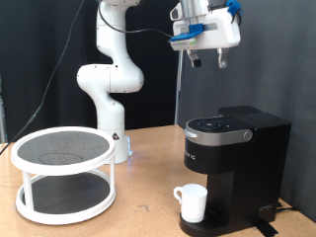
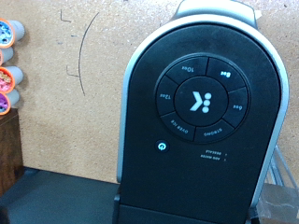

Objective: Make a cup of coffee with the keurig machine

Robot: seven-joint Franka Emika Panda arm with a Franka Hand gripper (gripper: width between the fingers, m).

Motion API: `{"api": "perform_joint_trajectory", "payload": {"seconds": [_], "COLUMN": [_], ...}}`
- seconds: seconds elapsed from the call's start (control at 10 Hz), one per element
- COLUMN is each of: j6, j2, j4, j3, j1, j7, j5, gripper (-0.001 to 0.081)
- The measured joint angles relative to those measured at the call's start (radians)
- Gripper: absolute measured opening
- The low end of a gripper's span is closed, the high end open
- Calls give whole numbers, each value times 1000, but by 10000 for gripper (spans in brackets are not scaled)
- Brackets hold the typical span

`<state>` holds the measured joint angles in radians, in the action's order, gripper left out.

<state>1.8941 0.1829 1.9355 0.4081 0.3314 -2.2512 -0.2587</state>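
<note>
The keurig machine (image 1: 235, 163) is black and boxy and stands on the wooden table at the exterior view's right, with its lid down. The cup (image 1: 193, 203), a plain white mug, stands on the drip base under the machine's head. My gripper (image 1: 207, 61) hangs high above the machine, well clear of it, open and empty. The wrist view looks straight down on the machine's lid (image 2: 201, 103) with its ring of buttons. My fingers do not show in the wrist view, and the cup is hidden there.
A white two-tier round rack (image 1: 64, 173) stands on the table at the exterior view's left. Several coffee pods (image 2: 7, 75) show at one edge of the wrist view. The robot's base (image 1: 111, 89) rises behind the rack.
</note>
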Motion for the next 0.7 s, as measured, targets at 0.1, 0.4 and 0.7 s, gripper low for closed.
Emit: {"api": "perform_joint_trajectory", "payload": {"seconds": [0.1, 0.4, 0.7], "j6": [2, 11, 11], "j2": [-3, -3, -1], "j4": [8, 30, 45], "j3": [2, 7, 11], "j1": [0, 0, -1], "j7": [0, 8, 28], "j5": [3, 3, 3], "gripper": [734, 734, 734]}}
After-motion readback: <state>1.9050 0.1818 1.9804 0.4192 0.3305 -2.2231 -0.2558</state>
